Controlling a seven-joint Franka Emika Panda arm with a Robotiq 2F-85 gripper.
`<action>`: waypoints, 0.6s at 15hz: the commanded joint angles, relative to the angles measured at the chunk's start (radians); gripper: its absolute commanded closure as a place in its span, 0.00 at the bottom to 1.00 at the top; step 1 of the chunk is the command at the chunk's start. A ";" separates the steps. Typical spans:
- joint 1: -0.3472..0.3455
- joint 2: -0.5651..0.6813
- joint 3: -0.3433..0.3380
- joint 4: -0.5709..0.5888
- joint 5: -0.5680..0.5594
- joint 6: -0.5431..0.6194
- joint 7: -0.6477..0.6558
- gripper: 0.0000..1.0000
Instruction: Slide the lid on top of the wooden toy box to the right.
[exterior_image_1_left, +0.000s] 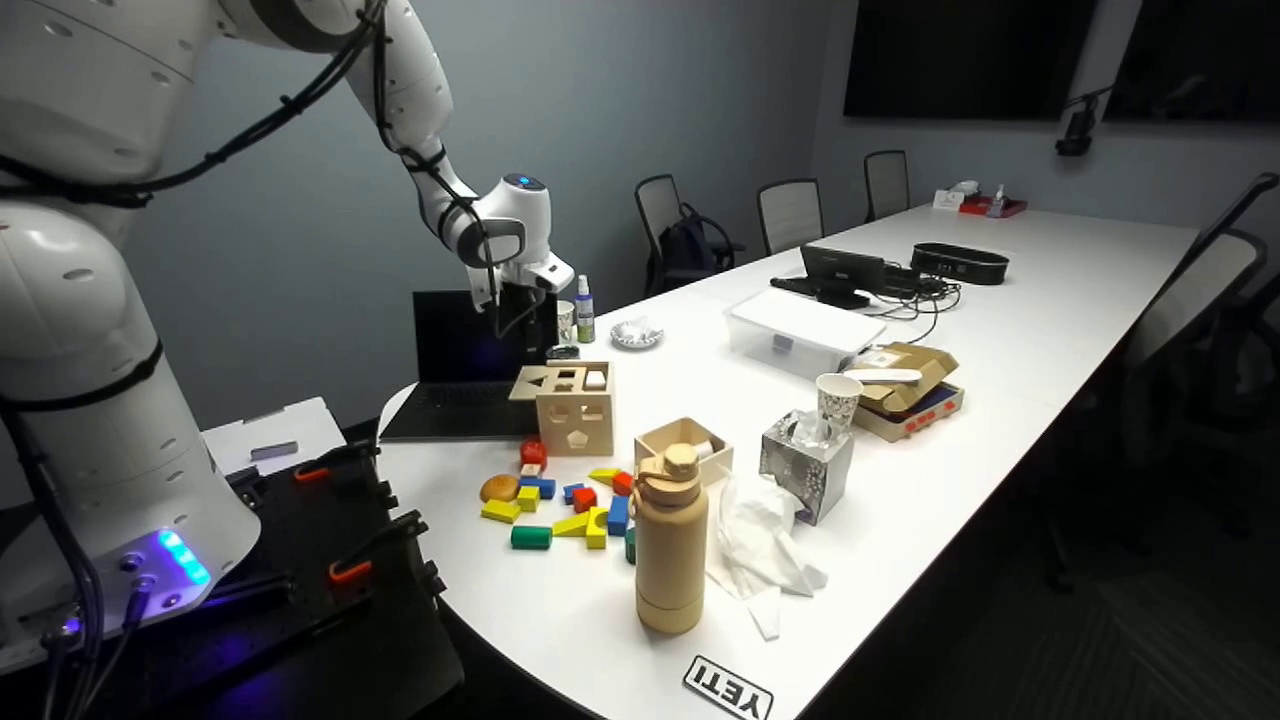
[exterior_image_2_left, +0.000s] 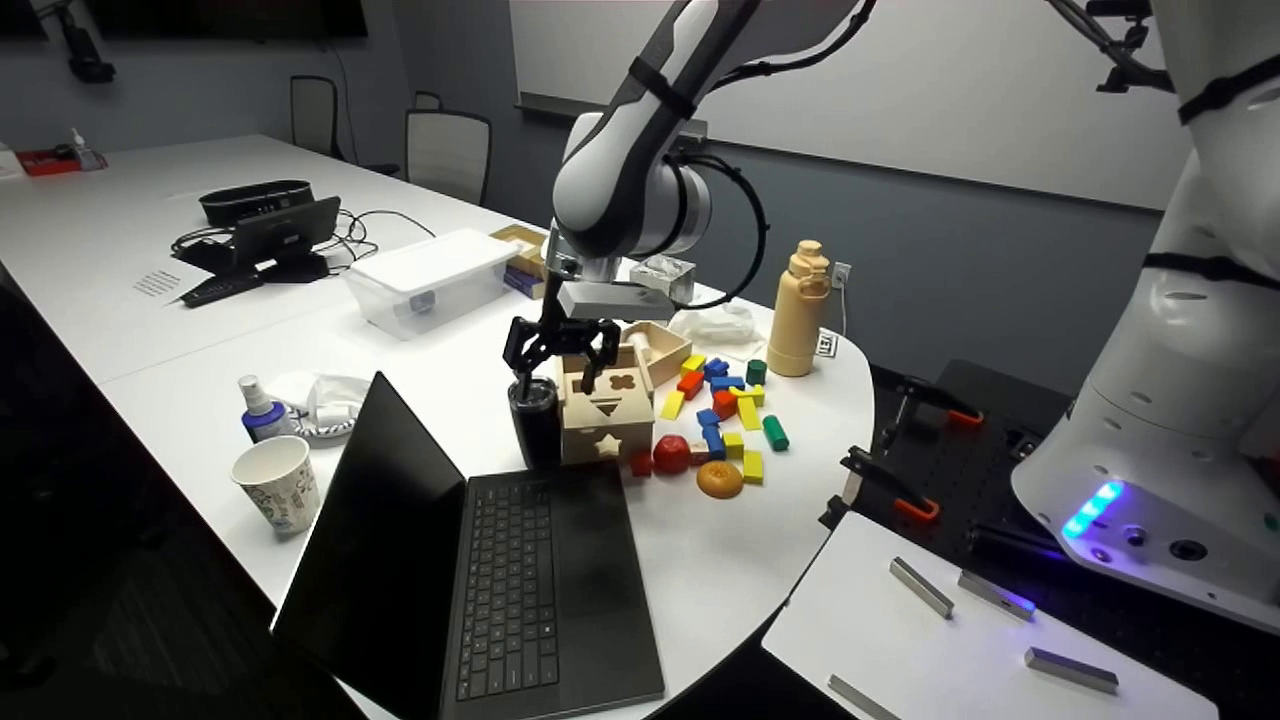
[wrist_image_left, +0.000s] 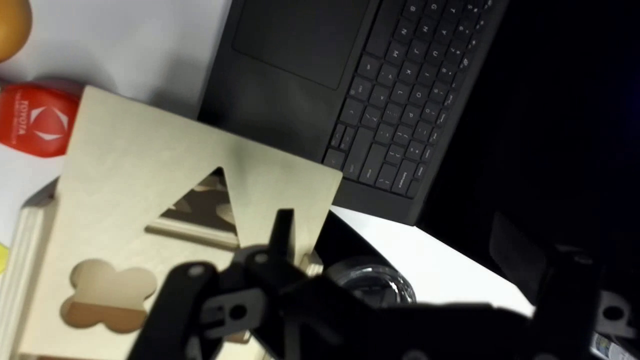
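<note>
The pale wooden lid (wrist_image_left: 125, 215) lies on top of the shape-sorter toy box (exterior_image_1_left: 575, 425), between its side rails (wrist_image_left: 22, 265), one edge jutting toward the open laptop (exterior_image_2_left: 505, 590). The end effector (exterior_image_2_left: 556, 387) hangs, its fingers (wrist_image_left: 283, 232) wide apart, over the lid's margin nearest the black tumbler (exterior_image_2_left: 535, 428): in the wrist view one finger overlaps that margin and the other stands well off the wood, so most of the lid lies toward the arm's base (exterior_image_2_left: 1140, 480). Whether the near fingertip touches it cannot be told. The lid looks nearly square, without a clear long axis; the rails likely set the line, and the coming push probably runs away from the laptop.
</note>
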 joint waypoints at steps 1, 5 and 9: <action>-0.012 0.065 0.023 0.073 0.047 -0.073 -0.008 0.00; -0.042 0.094 0.084 0.094 0.111 -0.105 -0.045 0.00; -0.050 0.086 0.115 0.083 0.154 -0.139 -0.057 0.00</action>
